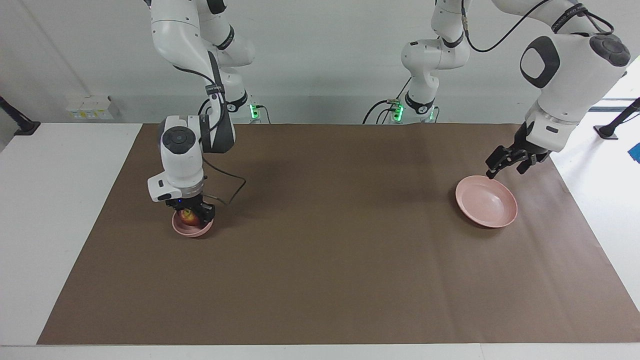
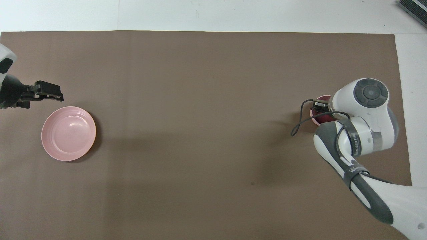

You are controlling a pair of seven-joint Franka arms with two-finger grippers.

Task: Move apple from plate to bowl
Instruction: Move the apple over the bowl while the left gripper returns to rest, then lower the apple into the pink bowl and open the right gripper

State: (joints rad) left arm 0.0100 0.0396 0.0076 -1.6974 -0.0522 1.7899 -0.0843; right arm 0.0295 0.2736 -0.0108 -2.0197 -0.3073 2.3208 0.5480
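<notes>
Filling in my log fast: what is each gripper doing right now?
Left gripper: holding nothing, beside the plate; jaws open.
Right gripper: in the bowl at the apple; jaws cannot be told.

In the overhead view the right arm covers part of the bowl (image 2: 321,99); much of the rim and some of the red inside show between 8 and 9 o'clock from the arm's round cap. The apple (image 1: 188,216) is half hidden by the right gripper (image 1: 196,216) in the facing view, and whether the fingers press it I cannot tell. The left gripper (image 2: 50,94) shows, but its arm is cut at the 9 o'clock edge.
</notes>
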